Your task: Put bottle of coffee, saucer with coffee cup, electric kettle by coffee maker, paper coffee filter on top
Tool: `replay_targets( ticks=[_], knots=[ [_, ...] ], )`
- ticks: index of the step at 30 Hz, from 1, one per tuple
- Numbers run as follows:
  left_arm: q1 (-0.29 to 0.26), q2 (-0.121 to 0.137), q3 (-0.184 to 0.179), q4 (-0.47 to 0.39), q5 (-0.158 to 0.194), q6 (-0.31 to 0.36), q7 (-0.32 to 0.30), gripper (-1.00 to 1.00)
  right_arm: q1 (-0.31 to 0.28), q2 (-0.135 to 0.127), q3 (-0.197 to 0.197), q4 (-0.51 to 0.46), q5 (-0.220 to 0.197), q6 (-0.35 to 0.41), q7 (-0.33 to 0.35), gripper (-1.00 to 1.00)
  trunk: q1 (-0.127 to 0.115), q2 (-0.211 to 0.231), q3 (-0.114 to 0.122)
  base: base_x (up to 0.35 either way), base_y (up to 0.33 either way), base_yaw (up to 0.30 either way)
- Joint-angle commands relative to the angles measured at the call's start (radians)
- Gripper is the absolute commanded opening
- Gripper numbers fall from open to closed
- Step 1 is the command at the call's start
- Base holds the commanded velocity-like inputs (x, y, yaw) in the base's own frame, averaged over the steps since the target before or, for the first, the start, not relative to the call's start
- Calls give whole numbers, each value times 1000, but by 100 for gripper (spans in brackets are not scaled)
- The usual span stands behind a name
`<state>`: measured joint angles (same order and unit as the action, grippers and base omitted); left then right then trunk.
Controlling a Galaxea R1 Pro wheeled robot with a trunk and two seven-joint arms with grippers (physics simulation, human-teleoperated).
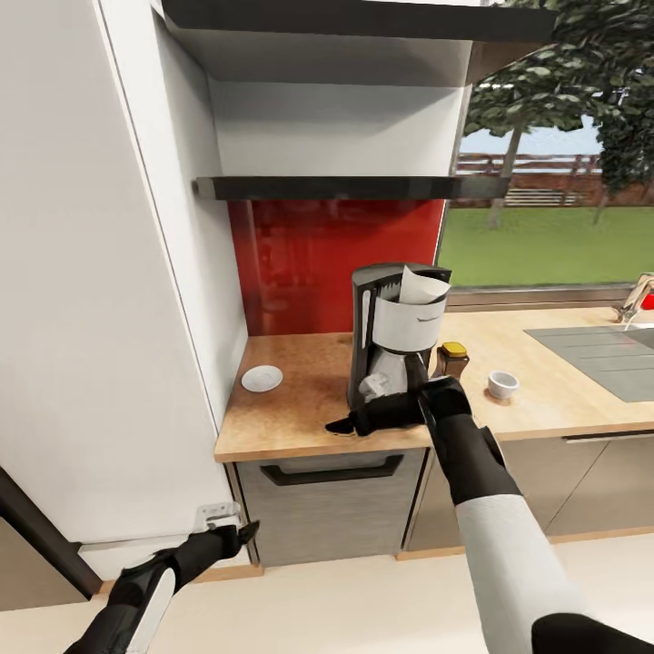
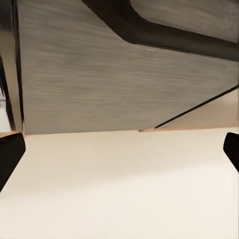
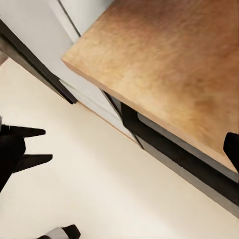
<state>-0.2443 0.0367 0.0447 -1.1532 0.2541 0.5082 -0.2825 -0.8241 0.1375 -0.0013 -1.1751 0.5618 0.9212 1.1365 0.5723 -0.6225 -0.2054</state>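
White saucer (image 1: 262,378) sits on the worktop (image 1: 300,427) left of the coffee maker (image 1: 392,345), a short reach left of the right gripper (image 1: 350,424), which is open and empty.

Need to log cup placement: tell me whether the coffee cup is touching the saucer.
Apart. The head view shows the coffee cup on the countertop on one side of the coffee maker and the saucer on the other.
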Motion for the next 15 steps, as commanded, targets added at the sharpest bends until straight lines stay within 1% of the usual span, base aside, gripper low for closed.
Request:
replay_targets(
  ticks=[1,2,3,4,5,6,7,9,12,15],
  knots=[
    [-6,-5,3,-1,18,9,20,100,-36,8,23,23,12,27,8,100,0,-2,-2,0,0,0],
    [-8,-7,3,-2,24,9,32,100,-53,11,36,36,13,35,8,100,0,-2,-2,0,0,0],
    [-11,-12,4,-2,36,9,57,100,-86,16,60,66,14,47,7,100,0,-2,-2,0,0,0],
    [-12,-15,4,-3,43,9,69,100,-102,18,71,81,14,51,7,100,0,-2,-2,0,0,0],
    [-14,-23,3,-3,57,9,90,100,-133,23,87,112,14,57,2,100,0,-2,-2,0,0,0],
    [-14,-27,3,-3,65,9,100,100,-149,27,92,128,14,60,-2,100,0,-2,-2,0,0,0],
    [-16,-34,3,-3,79,9,117,100,-180,36,100,159,15,63,-16,100,0,-2,-2,0,0,0],
    [-17,-41,2,-3,91,9,132,100,-210,37,106,190,15,64,-36,100,0,-2,-2,0,0,0],
    [-29,-51,1,-6,118,9,154,100,-280,37,112,265,14,66,-109,100,0,-2,-2,0,0,0],
    [-49,-54,0,-7,145,11,161,100,-328,37,114,313,11,66,-164,100,0,-2,-2,0,0,0]
  ],
)
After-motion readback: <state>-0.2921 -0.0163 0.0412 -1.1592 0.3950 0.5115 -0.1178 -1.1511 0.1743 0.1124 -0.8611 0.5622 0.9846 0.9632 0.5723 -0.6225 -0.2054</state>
